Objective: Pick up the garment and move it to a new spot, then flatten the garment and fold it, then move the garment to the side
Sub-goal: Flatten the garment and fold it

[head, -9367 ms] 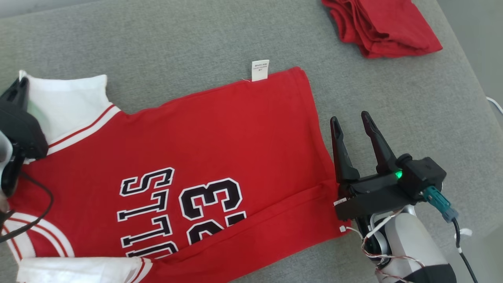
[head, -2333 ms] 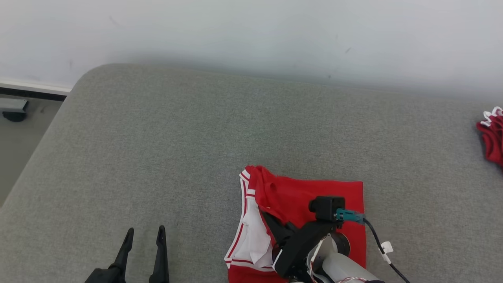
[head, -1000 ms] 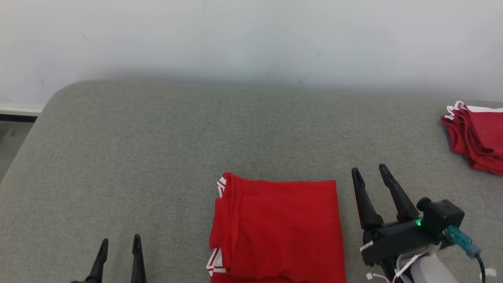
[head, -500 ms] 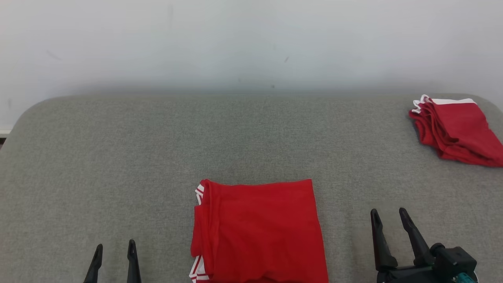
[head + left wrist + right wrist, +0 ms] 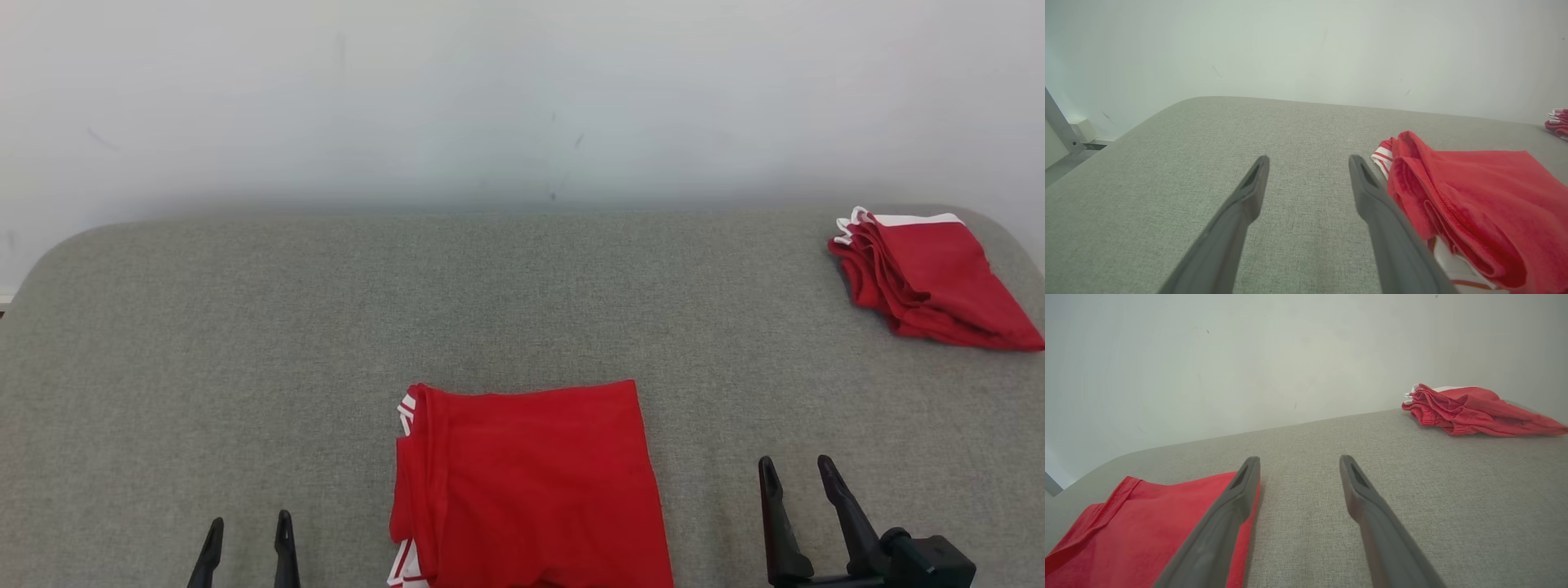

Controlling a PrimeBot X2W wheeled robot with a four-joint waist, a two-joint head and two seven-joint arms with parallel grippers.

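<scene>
At the front edge of the grey cloth surface (image 5: 245, 327), I think my wide-open left gripper (image 5: 249, 523) and right gripper (image 5: 796, 465) should pinch the soft, floppy folded red garment (image 5: 531, 482) through all layers.

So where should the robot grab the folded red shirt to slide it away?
Probably the folded garment by its thick left edge, coming from the left: the layers bunch there, so the left gripper, jaws open, could pinch them all together.

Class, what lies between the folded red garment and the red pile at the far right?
Only bare grey cushion separates the folded garment from the red pile, as the head view shows.
</scene>
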